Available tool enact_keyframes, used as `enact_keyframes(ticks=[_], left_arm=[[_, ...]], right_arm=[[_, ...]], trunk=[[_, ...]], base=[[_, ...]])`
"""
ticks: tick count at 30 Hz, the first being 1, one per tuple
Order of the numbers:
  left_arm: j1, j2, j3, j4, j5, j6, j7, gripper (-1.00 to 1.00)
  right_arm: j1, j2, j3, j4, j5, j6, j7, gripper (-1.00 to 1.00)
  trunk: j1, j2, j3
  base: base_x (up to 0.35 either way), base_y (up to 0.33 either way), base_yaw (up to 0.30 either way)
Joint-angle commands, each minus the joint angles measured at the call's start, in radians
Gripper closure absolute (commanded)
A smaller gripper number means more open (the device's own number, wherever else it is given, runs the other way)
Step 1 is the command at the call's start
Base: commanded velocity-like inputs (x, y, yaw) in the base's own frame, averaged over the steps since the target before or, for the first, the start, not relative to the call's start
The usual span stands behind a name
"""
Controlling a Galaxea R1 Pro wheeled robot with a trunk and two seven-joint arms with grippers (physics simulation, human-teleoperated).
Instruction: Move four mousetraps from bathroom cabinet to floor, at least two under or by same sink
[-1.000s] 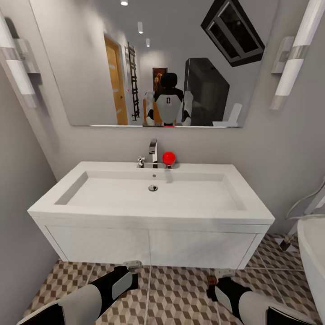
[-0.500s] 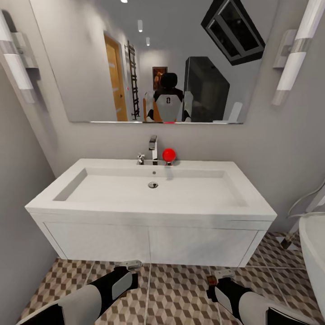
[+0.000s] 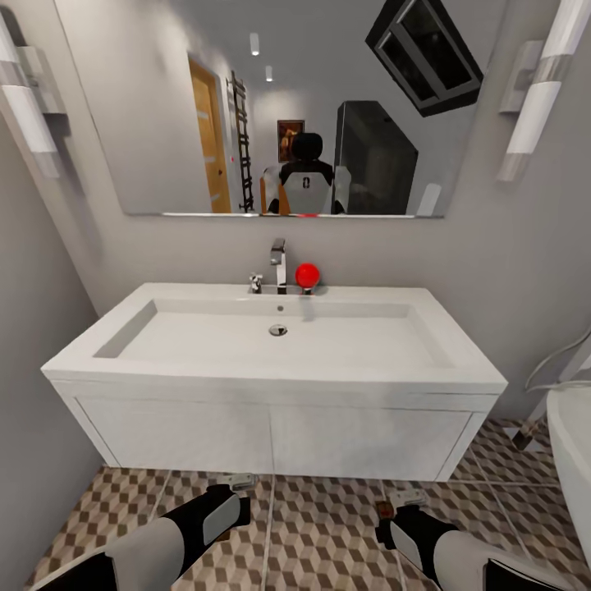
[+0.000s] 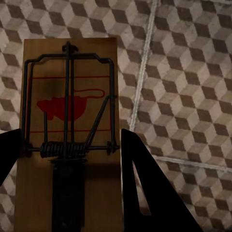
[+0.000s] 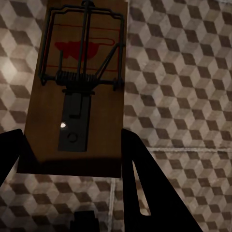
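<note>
A wide mirror [image 3: 279, 107] spans the grey wall, reflecting the robot's dark head and white torso, an orange door and a dark glazed enclosure; a tubular wall lamp [image 3: 538, 90] stands at either side of it. Below it, the bathroom sink [image 3: 275, 341], a glossy white rectangular basin with a central drain, sits on a white flat-panelled vanity [image 3: 271, 439]; a chrome tap [image 3: 279, 264] and a red ball-shaped object [image 3: 308, 276] stand at the back rim. A white rounded fixture [image 3: 570, 460] shows at the far right edge. The bathroom floor [image 3: 328, 533], tiled in a brown, beige and white cube pattern, runs under the vanity front. Both arms reach forward low, just in front of the vanity. The left gripper [image 4: 70, 150] is clamped on a mousetrap [image 4: 67, 121], a brown wooden slab with a wire bar, spring and red mouse print, held above the tiles between the two dark fingers. The right gripper [image 5: 72, 145] likewise grips a second mousetrap [image 5: 79, 92] above the floor, its fingers pressed against the slab's long edges
</note>
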Motion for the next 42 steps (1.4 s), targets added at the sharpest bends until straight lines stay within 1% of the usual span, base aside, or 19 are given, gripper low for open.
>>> enact_keyframes(ticks=[1,26,31,42], left_arm=[[-0.001,0.000,-0.006,-0.002,0.003,0.004,0.006,1.00],[-0.001,0.001,-0.006,-0.002,0.006,0.004,0.005,1.00],[-0.001,0.001,-0.006,-0.001,0.006,0.004,0.005,1.00],[-0.001,0.002,-0.005,-0.001,0.007,0.004,0.004,1.00]], right_arm=[[-0.001,0.000,0.009,-0.002,-0.011,0.004,-0.007,1.00],[0.012,0.000,0.009,-0.004,-0.010,0.004,-0.007,1.00],[0.012,0.001,0.009,-0.004,-0.009,-0.034,-0.007,1.00],[0.022,0.003,0.010,-0.005,-0.007,-0.055,-0.007,1.00]], trunk=[[0.004,-0.008,-0.004],[0.100,-0.183,-0.082],[0.119,-0.218,-0.098],[0.161,-0.295,-0.133]], base=[[0.000,0.000,0.000],[0.000,0.000,0.000],[0.000,0.000,0.000],[0.000,0.000,0.000]])
